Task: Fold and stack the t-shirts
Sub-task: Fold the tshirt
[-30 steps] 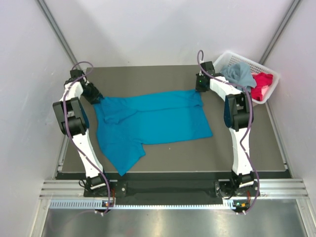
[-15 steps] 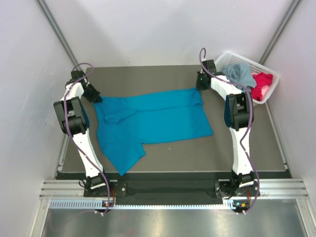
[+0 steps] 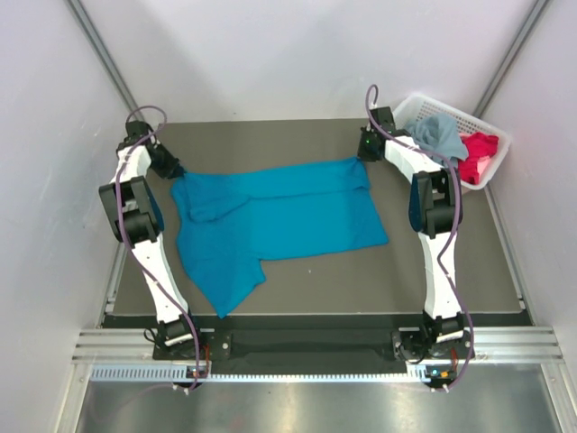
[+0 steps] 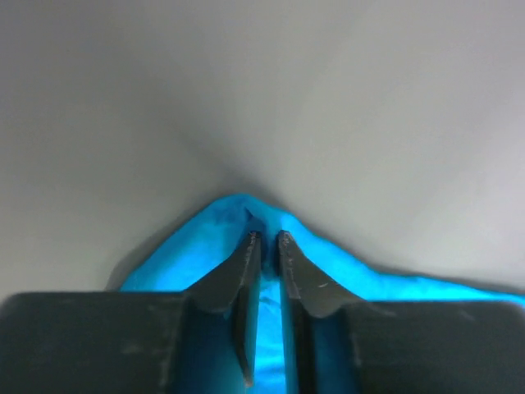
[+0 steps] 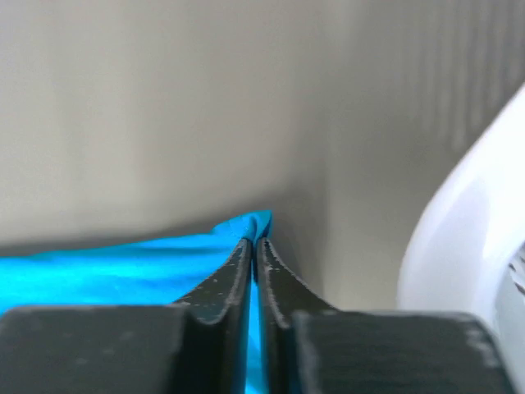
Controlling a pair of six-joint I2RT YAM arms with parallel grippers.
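Top external: teal t-shirt (image 3: 279, 216) lies spread on bench (image 3: 379, 289). Left tool (image 3: 173, 171) pinches its far-left corner; right tool (image 3: 363, 155) pinches its far-right corner.

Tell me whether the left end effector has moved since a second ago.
Yes: the left end effector has shifted slightly toward the far left corner of the table, taking the corner of the teal t-shirt with it.

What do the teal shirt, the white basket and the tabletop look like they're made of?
The teal t-shirt looks like soft matte knit cloth: it creases and lies limp on the surface. The basket is probably moulded plastic, white and smooth, with thin lattice walls. The table has a dark grey matte top, perhaps a mat or laminate; the view does not show which.
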